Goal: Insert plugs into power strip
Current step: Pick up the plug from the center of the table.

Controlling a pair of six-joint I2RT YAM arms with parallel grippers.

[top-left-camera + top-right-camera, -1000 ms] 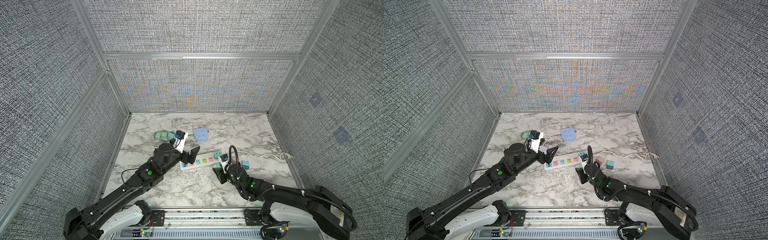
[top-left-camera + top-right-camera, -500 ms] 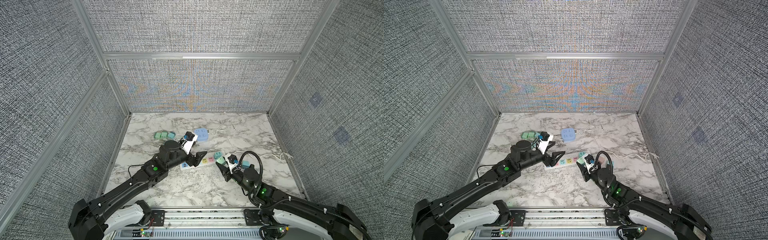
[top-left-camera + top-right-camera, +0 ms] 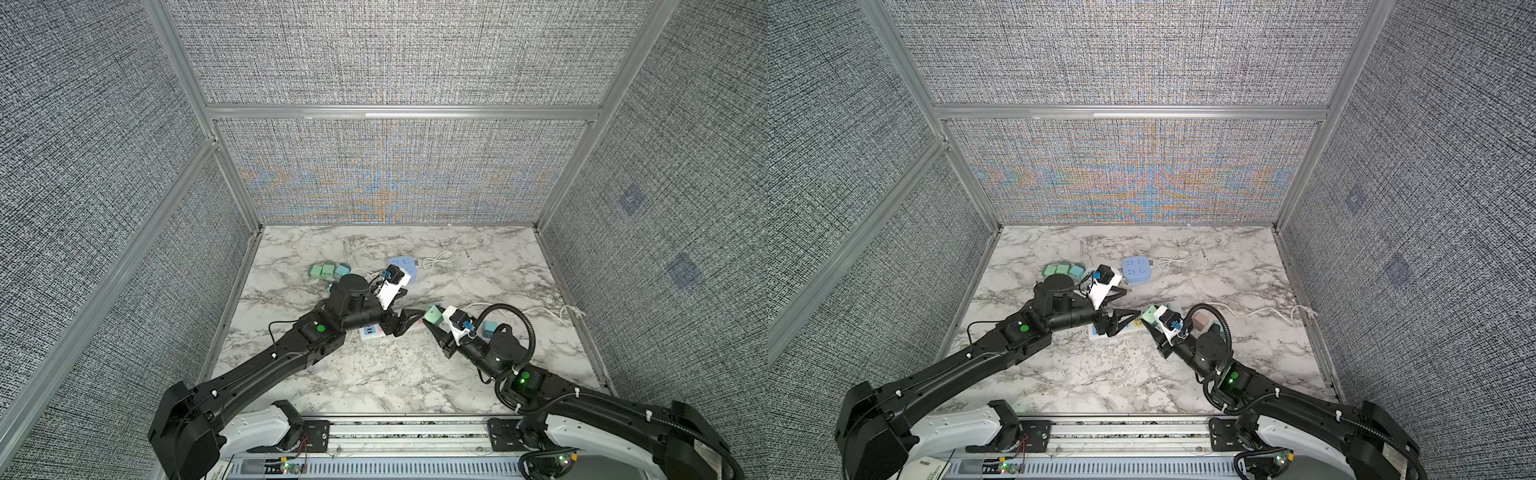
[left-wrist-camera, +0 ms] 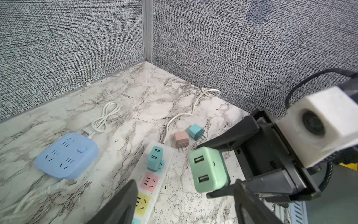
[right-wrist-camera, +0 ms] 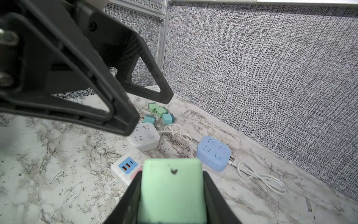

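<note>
**A:** What lies off the left tool's outer side?

**B:** 4 loose plugs [image 5: 160, 111], mint and teal, are bunched on the counter [image 3: 374, 386], well apart from the left tool [image 3: 413, 321]. A white socket block [image 5: 144, 138] lies just beside them.

**A:** And that tool itself?

**B:** Released. Its 2 fingers [image 4: 126, 201] stand wide apart with nothing between them. The power strip [image 4: 150, 181] lies on the counter beneath it, and a blue socket block [image 4: 66, 157] lies farther out beyond it.

**A:** Anything in the strip?

**B:** 1 seated teal plug [image 4: 155, 161] stands on the strip's far end, ahead of the left tool. Whether it is fully home, I cannot tell.

**A:** Where is the plug being handled?

**B:** The mint plug [image 4: 209, 168] is off the counter, clamped between the fingers of the right tool [image 3: 433, 321]. Its 2 USB ports face the left tool, just in front of that tool's tips. Whether they touch, I cannot tell.

**A:** Farther right?

**B:** A pink plug [image 4: 181, 137] and a loose teal plug [image 4: 196, 131] lie just beside each other on the counter. Both are on their sides, near the right tool's wrist.
</note>
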